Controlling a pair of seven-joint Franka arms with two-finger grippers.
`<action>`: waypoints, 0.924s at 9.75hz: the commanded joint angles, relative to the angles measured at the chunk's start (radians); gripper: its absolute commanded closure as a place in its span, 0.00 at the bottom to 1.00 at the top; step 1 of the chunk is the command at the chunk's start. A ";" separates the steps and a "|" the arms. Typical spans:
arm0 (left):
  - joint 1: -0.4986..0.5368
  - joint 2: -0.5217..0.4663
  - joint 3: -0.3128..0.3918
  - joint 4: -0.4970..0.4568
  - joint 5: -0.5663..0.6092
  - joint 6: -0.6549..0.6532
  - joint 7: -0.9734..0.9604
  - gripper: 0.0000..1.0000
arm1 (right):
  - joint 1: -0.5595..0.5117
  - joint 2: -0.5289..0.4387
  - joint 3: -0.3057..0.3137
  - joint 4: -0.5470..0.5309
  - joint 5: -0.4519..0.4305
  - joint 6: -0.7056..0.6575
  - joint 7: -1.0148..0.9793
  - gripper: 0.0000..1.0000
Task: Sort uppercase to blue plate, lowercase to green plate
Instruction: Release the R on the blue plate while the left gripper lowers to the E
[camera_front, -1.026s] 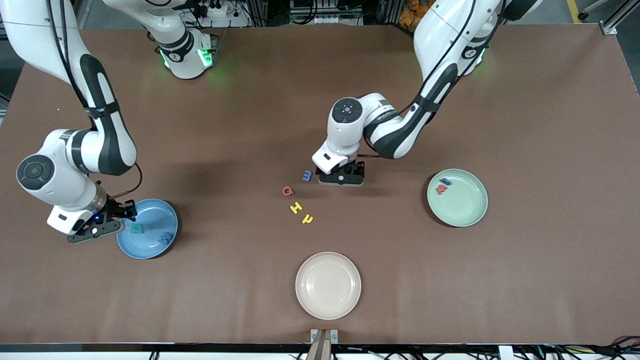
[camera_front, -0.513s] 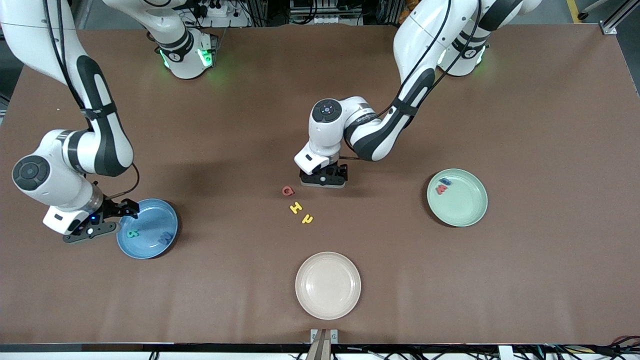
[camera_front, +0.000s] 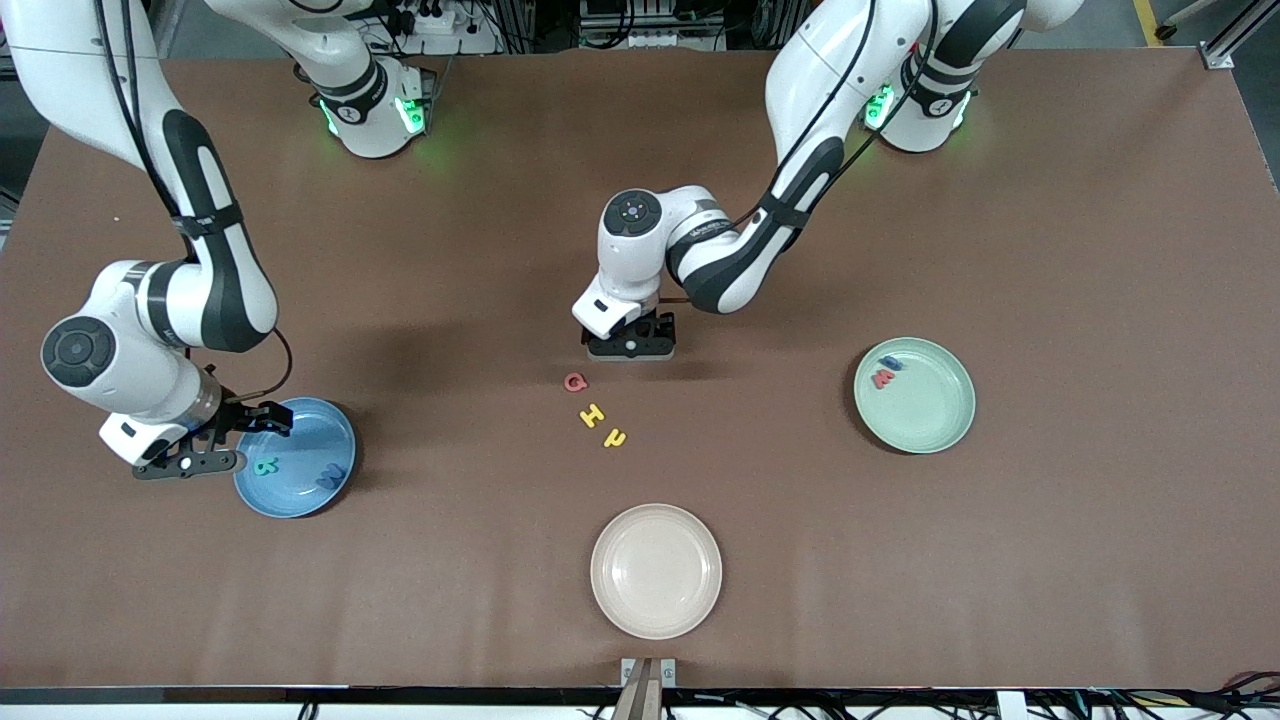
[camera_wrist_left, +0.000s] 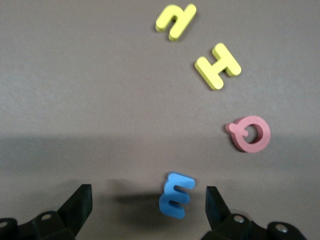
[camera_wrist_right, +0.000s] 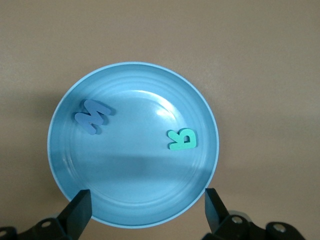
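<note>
My left gripper (camera_front: 630, 347) hangs open low over the blue lowercase m (camera_wrist_left: 176, 195), which lies on the table between its fingers (camera_wrist_left: 215, 205) without touching them. Nearer the front camera lie the red uppercase Q (camera_front: 575, 381), the yellow H (camera_front: 592, 415) and a yellow lowercase h (camera_front: 615, 437). My right gripper (camera_front: 245, 440) is open and empty over the edge of the blue plate (camera_front: 300, 440), which holds the green R (camera_wrist_right: 183, 140) and the blue W (camera_wrist_right: 91, 116). In the green plate (camera_front: 925, 410) rest the red w (camera_front: 882, 379) and the blue a (camera_front: 891, 363).
A beige plate (camera_front: 655, 570) sits near the table's front edge, nearer the camera than the loose letters. The blue plate is toward the right arm's end, the green plate toward the left arm's end.
The right gripper opened and the green R dropped into the blue plate. The left arm slid toward the right arm's end and now covers the blue m in the front view.
</note>
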 joint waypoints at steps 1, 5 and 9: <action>-0.019 0.037 0.007 0.047 -0.017 -0.005 -0.009 0.00 | 0.005 0.003 0.004 0.018 0.006 -0.026 0.047 0.00; -0.038 0.067 0.016 0.058 0.008 -0.001 0.017 0.00 | 0.012 0.003 0.004 0.023 0.006 -0.026 0.051 0.00; -0.033 0.074 0.019 0.075 0.042 0.000 0.131 0.00 | 0.021 0.003 0.004 0.023 0.006 -0.026 0.090 0.00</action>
